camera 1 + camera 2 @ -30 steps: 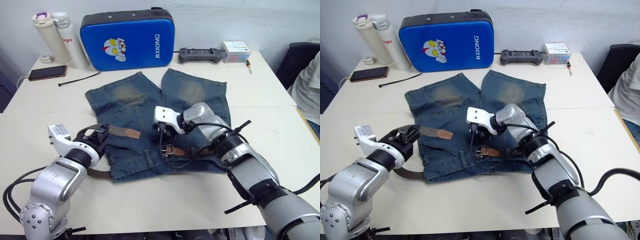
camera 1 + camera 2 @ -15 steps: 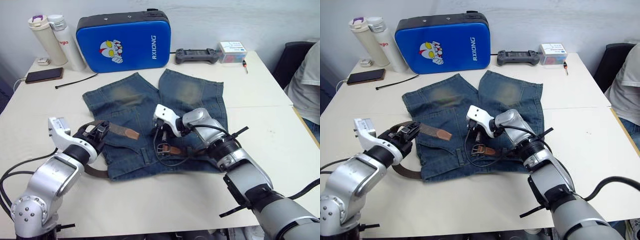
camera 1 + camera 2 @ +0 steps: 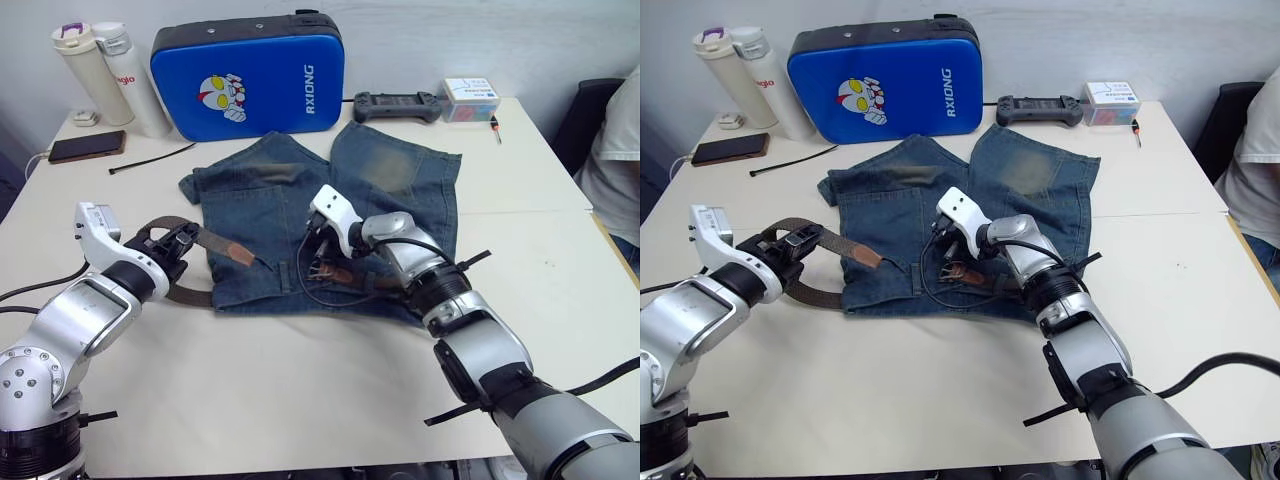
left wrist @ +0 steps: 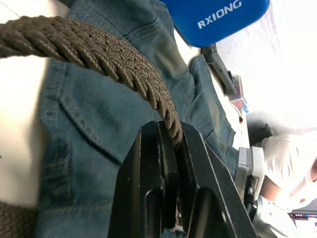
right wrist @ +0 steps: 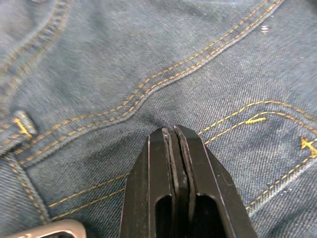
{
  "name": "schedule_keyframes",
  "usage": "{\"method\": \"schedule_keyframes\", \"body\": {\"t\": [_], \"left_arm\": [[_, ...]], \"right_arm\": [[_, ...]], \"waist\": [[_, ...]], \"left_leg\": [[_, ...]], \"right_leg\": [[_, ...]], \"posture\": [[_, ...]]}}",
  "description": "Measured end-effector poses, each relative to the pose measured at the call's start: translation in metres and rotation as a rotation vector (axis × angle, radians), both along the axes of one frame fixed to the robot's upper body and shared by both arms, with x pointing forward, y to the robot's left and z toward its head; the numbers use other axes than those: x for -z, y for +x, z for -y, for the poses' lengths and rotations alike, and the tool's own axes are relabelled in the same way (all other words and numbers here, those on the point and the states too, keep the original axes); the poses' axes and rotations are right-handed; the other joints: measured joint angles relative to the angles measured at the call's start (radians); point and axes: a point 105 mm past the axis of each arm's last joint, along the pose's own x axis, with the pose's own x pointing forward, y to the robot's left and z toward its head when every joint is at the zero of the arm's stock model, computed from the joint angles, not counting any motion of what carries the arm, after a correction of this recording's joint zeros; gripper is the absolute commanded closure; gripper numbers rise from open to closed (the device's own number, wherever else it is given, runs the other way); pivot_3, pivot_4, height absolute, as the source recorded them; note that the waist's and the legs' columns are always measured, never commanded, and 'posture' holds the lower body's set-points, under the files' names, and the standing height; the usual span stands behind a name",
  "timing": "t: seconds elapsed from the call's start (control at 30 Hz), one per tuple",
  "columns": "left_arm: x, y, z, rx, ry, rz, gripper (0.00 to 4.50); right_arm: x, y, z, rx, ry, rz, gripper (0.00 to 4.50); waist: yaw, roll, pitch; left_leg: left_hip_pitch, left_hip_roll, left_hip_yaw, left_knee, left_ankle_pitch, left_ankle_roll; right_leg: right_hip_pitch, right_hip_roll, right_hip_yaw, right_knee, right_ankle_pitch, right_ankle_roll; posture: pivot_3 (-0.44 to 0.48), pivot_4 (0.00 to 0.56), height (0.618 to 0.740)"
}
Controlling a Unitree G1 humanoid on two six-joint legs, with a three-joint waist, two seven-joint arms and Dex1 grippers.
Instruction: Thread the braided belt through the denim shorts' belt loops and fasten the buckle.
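nearest, on the left of the white desk (image 3: 300, 390), the left gripper (image 3: 178, 243) is clamped on the dark brown braided belt (image 3: 172, 292); the left wrist view shows the woven strap (image 4: 99, 52) pinched between its two black fingers (image 4: 148, 188). from that grip the strap curves in a loop over the desk just off the left edge of the faded blue denim shorts (image 3: 400, 190), and its lighter tan leather tip (image 3: 232, 251) lies over the shorts' near left corner. the right gripper (image 3: 322, 247) sits low over the middle of the shorts near the waistband, its fingers (image 5: 173, 183) pressed together on a small fold of denim, as the right wrist view shows. just beside it lies the silver metal buckle (image 3: 322, 268) with a short brown piece of strap, partly hidden by the gripper and a thin black cable; a corner of the buckle's frame (image 5: 44, 230) is cut off in the wrist view. one narrow denim belt loop (image 5: 22, 126) is visible there; the other loops are hard to make out. the shorts show paler worn patches on both legs, which point away from the robot. farther back stand a bright blue padded case (image 3: 250, 75), two white bottles (image 3: 105, 70), a dark phone (image 3: 77, 147) and a black controller (image 3: 397, 103).
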Motion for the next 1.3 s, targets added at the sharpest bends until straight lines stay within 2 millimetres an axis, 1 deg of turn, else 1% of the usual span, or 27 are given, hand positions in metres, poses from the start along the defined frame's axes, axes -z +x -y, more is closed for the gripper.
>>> {"method": "schedule_keyframes", "body": {"t": [0.1, 0.2, 0.27, 0.3, 0.33, 0.37, 0.4, 0.47, 0.5, 0.6, 0.63, 0.7, 0.77, 0.83, 0.93, 1.0, 1.07, 1.17, 1.23, 1.3], "left_arm": [[0.002, 0.001, 0.011, 0.027, 0.006, 0.025, 4.5], [0.003, 0.0, 0.018, 0.044, 0.009, 0.037, 4.5], [0.005, -0.002, 0.019, 0.051, 0.02, 0.043, 4.5], [0.007, -0.002, 0.018, 0.044, 0.03, 0.037, 4.5], [0.008, -0.002, 0.017, 0.041, 0.035, 0.036, 4.5], [0.009, -0.003, 0.016, 0.041, 0.04, 0.037, 4.5], [0.009, -0.003, 0.015, 0.04, 0.046, 0.037, 4.5], [0.008, -0.004, 0.013, 0.039, 0.058, 0.041, 4.5], [0.008, -0.004, 0.013, 0.04, 0.063, 0.043, 4.5], [0.007, -0.004, 0.013, 0.048, 0.06, 0.054, 4.5], [0.007, -0.004, 0.013, 0.051, 0.061, 0.058, 4.5], [0.005, -0.004, 0.013, 0.053, 0.066, 0.063, 4.5], [0.005, -0.004, 0.014, 0.055, 0.061, 0.062, 4.5], [0.005, -0.005, 0.014, 0.055, 0.049, 0.053, 4.5], [0.009, -0.013, 0.021, 0.082, 0.033, 0.024, 4.5], [0.012, -0.02, 0.025, 0.093, 0.027, 0.01, 4.5], [0.014, -0.024, 0.028, 0.093, 0.017, 0.003, 4.5], [0.016, -0.026, 0.035, 0.1, 0.033, 0.011, 4.5], [0.021, -0.025, 0.037, 0.086, 0.109, 0.02, 4.5], [0.026, -0.022, 0.034, 0.048, 0.176, 0.025, 4.5]], "right_arm": [[-0.018, -0.009, 0.006, -0.004, 0.091, -0.071, 4.38], [-0.03, -0.015, 0.012, -0.016, 0.124, -0.095, 4.38], [-0.043, -0.022, 0.023, -0.033, 0.155, -0.112, 4.38], [-0.049, -0.027, 0.032, -0.037, 0.159, -0.113, 4.38], [-0.05, -0.029, 0.035, -0.042, 0.158, -0.114, 3.96], [-0.051, -0.034, 0.038, -0.059, 0.16, -0.125, 3.71], [-0.052, -0.038, 0.039, -0.074, 0.164, -0.137, 3.21], [-0.057, -0.044, 0.04, -0.098, 0.175, -0.15, 2.41], [-0.059, -0.046, 0.04, -0.107, 0.184, -0.151, 1.85], [-0.061, -0.048, 0.037, -0.119, 0.195, -0.152, 0.44], [-0.06, -0.048, 0.036, -0.122, 0.194, -0.153, 0.08], [-0.059, -0.05, 0.034, -0.132, 0.191, -0.156, 0.08], [-0.059, -0.053, 0.038, -0.155, 0.165, -0.129, 0.08], [-0.059, -0.057, 0.049, -0.184, 0.106, -0.086, 0.08], [-0.062, -0.073, 0.073, -0.272, -0.007, -0.028, 0.08], [-0.063, -0.087, 0.082, -0.337, -0.05, -0.029, 0.08], [-0.064, -0.096, 0.088, -0.369, -0.068, -0.041, 0.08], [-0.066, -0.104, 0.09, -0.4, -0.078, -0.054, 0.08], [-0.067, -0.106, 0.089, -0.406, -0.082, -0.049, 0.08], [-0.067, -0.106, 0.088, -0.4, -0.083, -0.045, 0.08]], "waist": [[0.0, 0.0, 0.0], [0.0, 0.0, 0.0], [0.0, 0.0, 0.0], [0.0, 0.0, 0.0], [0.0, 0.0, 0.0], [0.0, 0.0, 0.0], [0.0, 0.0, 0.0], [-0.002, 0.0, 0.0], [-0.003, 0.0, 0.0], [-0.001, 0.0, 0.0], [0.0, 0.0, 0.0], [0.0, 0.0, 0.0], [0.001, 0.0, 0.0], [0.004, 0.0, 0.0], [0.004, 0.0, 0.0], [0.002, 0.0, 0.0], [-0.001, 0.0, 0.0], [0.002, 0.0, 0.0], [0.004, 0.0, 0.0], [0.004, 0.0, 0.0]], "left_leg": [[-0.007, 0.0, 0.0, 0.0, 0.0, 0.0], [-0.011, 0.0, 0.0, 0.0, 0.0, 0.0], [-0.014, 0.0, 0.0, 0.0, 0.001, 0.001], [-0.015, 0.0, 0.0, 0.0, 0.001, 0.001], [-0.015, 0.0, 0.0, 0.001, 0.001, 0.001], [-0.015, 0.0, 0.0, 0.001, 0.001, 0.001], [-0.015, 0.0, 0.0, 0.001, 0.001, 0.001], [-0.015, 0.0, 0.0, 0.002, 0.001, 0.002], [-0.015, 0.0, 0.0, 0.002, 0.001, 0.001], [-0.014, 0.0, 0.0, 0.003, 0.003, 0.001], [-0.014, 0.0, 0.0, 0.003, 0.003, 0.001], [-0.014, 0.0, 0.0, 0.003, 0.003, 0.001], [-0.014, 0.0, 0.0, 0.002, 0.003, 0.001], [-0.015, 0.0, 0.0, 0.002, 0.002, 0.002], [-0.016, -0.001, -0.001, 0.003, 0.002, 0.003], [-0.016, -0.001, -0.001, 0.003, 0.002, 0.003], [-0.015, 0.0, 0.0, 0.003, 0.002, 0.002], [-0.013, 0.0, 0.0, 0.003, 0.003, 0.001], [-0.011, 0.0, 0.0, 0.003, 0.003, 0.002], [-0.011, -0.001, 0.0, 0.002, 0.003, 0.002]], "right_leg": [[-0.007, 0.0, 0.0, 0.0, 0.0, 0.0], [-0.011, 0.0, 0.0, 0.001, 0.0, 0.0], [-0.014, 0.0, 0.0, 0.002, 0.0, 0.0], [-0.014, 0.0, 0.0, 0.001, 0.0, 0.0], [-0.014, 0.0, 0.0, 0.001, 0.0, 0.0], [-0.014, 0.0, 0.0, 0.001, 0.0, 0.0], [-0.014, 0.0, 0.0, 0.0, 0.0, 0.0], [-0.014, 0.0, 0.0, 0.0, 0.0, 0.0], [-0.014, 0.0, 0.0, 0.001, 0.0, 0.0], [-0.014, 0.0, 0.0, 0.003, 0.0, 0.0], [-0.014, 0.0, 0.0, 0.003, 0.0, 0.0], [-0.014, 0.0, 0.0, 0.003, 0.0, 0.0], [-0.014, 0.0, 0.0, 0.002, 0.0, 0.0], [-0.014, 0.0, 0.0, 0.001, 0.0, 0.001], [-0.014, 0.0, 0.0, 0.0, 0.001, 0.002], [-0.014, 0.0, 0.001, -0.002, 0.001, 0.002], [-0.013, 0.0, 0.001, -0.001, 0.001, 0.002], [-0.012, 0.0, 0.001, 0.001, 0.001, 0.001], [-0.01, 0.0, 0.001, 0.001, 0.001, 0.001], [-0.01, 0.0, 0.001, 0.001, 0.001, 0.001]], "posture": [[0.0, 0.15, 0.74], [0.0, 0.15, 0.74], [0.0, 0.15, 0.74], [0.0, 0.15, 0.74], [0.0, 0.15, 0.74], [0.0, 0.15, 0.74], [0.0, 0.15, 0.74], [0.0, 0.15, 0.74], [0.0, 0.15, 0.74], [0.0, 0.15, 0.74], [0.0, 0.15, 0.74], [0.0, 0.15, 0.74], [0.0, 0.15, 0.74], [0.0, 0.15, 0.74], [0.0, 0.15, 0.74], [0.0, 0.15, 0.74], [0.0, 0.15, 0.74], [0.0, 0.15, 0.74], [0.0, 0.15, 0.74], [0.0, 0.15, 0.74]]}}
